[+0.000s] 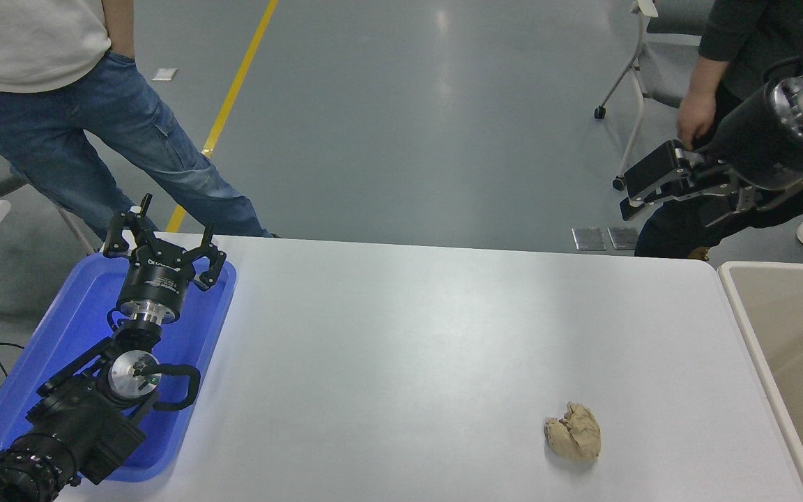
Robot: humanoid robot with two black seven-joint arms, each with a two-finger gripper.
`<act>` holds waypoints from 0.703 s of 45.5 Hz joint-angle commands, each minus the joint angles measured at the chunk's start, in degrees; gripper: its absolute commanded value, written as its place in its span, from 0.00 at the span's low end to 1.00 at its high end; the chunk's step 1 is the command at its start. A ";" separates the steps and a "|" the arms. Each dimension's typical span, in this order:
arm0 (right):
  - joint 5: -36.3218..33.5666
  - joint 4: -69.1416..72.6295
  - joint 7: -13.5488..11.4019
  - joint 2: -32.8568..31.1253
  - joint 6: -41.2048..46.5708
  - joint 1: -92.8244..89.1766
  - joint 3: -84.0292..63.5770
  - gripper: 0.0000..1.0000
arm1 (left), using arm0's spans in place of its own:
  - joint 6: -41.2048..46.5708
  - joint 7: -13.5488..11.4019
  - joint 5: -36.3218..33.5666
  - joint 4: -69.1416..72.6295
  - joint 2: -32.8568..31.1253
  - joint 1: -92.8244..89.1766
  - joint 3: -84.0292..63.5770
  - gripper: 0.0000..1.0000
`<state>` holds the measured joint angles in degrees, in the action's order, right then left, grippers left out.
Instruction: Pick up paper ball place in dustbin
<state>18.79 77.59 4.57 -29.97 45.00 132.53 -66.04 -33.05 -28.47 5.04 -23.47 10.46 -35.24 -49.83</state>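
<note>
The paper ball [574,431], a tan crumpled lump, lies on the white table [401,335] near its front right. The dustbin [757,335], a beige bin with a pale rim, stands off the table's right edge, only partly in view. My right gripper [630,187] is raised high at the upper right, beyond the table's far edge and well away from the ball, its fingers open and holding nothing. My left gripper [164,240] is parked open over the blue tray at the left.
A shallow blue tray [60,348] sits at the table's left edge under the left arm. One person in jeans [95,132] stands at the far left. Another person's hand [694,118] is close behind the right gripper. A chair [642,63] stands at the back right.
</note>
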 commanded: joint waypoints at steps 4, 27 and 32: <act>0.02 -0.25 0.00 0.09 0.00 -1.31 0.39 1.00 | 0.00 0.00 -0.03 0.00 0.00 0.00 0.00 1.00; 0.02 -1.04 0.00 1.14 0.00 -2.19 0.56 1.00 | 0.00 0.00 -0.03 0.00 0.00 0.00 0.00 1.00; 0.02 -3.23 0.00 2.11 0.00 -4.38 1.00 1.00 | 0.00 0.00 -0.03 0.00 0.00 0.00 0.00 1.00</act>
<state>18.81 76.66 4.57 -29.20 45.00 130.53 -65.52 -33.04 -28.48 5.05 -23.47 10.46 -35.27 -49.83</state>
